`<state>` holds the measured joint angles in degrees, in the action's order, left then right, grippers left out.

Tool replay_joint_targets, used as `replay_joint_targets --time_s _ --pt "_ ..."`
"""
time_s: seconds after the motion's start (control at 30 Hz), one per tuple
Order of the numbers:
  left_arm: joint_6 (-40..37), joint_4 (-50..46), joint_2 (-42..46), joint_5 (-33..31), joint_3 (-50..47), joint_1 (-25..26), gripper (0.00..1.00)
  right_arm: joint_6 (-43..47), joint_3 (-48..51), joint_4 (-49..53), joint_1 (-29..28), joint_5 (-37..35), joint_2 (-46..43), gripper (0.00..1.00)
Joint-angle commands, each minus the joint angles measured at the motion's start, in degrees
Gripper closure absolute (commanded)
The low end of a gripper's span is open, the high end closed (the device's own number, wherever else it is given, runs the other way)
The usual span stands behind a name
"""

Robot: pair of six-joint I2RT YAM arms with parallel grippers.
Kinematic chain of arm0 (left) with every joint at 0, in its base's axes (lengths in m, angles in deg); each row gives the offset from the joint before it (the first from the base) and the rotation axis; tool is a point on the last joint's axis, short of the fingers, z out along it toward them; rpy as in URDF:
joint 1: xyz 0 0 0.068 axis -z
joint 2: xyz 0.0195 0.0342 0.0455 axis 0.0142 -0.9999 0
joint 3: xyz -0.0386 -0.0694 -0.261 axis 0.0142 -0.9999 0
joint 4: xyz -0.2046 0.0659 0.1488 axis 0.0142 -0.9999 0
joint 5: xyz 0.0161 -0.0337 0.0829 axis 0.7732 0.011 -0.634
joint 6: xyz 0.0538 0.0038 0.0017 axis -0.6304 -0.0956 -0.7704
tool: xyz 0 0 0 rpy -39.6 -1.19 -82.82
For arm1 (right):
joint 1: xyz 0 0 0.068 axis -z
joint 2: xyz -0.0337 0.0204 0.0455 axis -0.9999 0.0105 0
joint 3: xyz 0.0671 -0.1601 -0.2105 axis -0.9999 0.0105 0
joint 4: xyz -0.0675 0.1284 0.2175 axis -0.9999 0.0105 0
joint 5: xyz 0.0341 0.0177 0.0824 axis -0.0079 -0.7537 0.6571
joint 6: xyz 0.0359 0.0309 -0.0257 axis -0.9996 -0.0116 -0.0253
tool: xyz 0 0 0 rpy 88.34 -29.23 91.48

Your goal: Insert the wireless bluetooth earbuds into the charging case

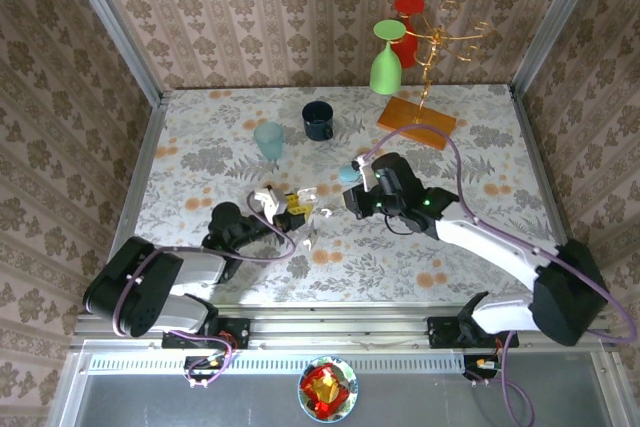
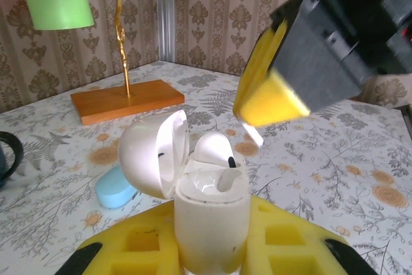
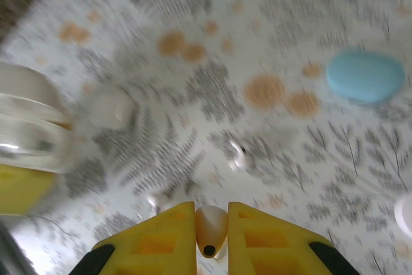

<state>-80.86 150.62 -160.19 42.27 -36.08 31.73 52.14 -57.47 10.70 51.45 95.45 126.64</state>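
Observation:
My left gripper [image 2: 211,239] is shut on the white charging case [image 2: 209,207], which stands upright with its lid [image 2: 151,152] swung open to the left. One white earbud [image 2: 215,149] sits in the case's far socket; the near socket looks empty. From above, the case [image 1: 303,195] is at the table's middle front. My right gripper [image 3: 211,214] is shut on a second earbud [image 3: 210,225], its rounded head toward the camera. That gripper's yellow fingers [image 2: 269,98] hover just right of and above the case. A loose earbud [image 3: 241,156] lies on the table below, blurred.
A pale blue pebble case [image 1: 348,174] lies just behind the grippers. Farther back stand a teal cup [image 1: 269,139] and a dark mug [image 1: 318,120]. At the back right, an orange-based rack [image 1: 415,122] carries a green cup [image 1: 386,62] and a red cup [image 1: 405,17].

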Motion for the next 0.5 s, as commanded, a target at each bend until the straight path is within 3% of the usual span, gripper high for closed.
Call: replay_joint_targets --time_s 0.0,0.47 --pt "2.3 1.4 -1.0 0.0 2.6 1.4 0.93 -0.8 2.8 -13.4 0.3 4.0 -4.6 0.84" --pt "5.4 1.9 -3.9 0.0 7.0 4.4 0.94 -2.0 1.4 -19.7 -1.1 10.8 -4.0 0.85"
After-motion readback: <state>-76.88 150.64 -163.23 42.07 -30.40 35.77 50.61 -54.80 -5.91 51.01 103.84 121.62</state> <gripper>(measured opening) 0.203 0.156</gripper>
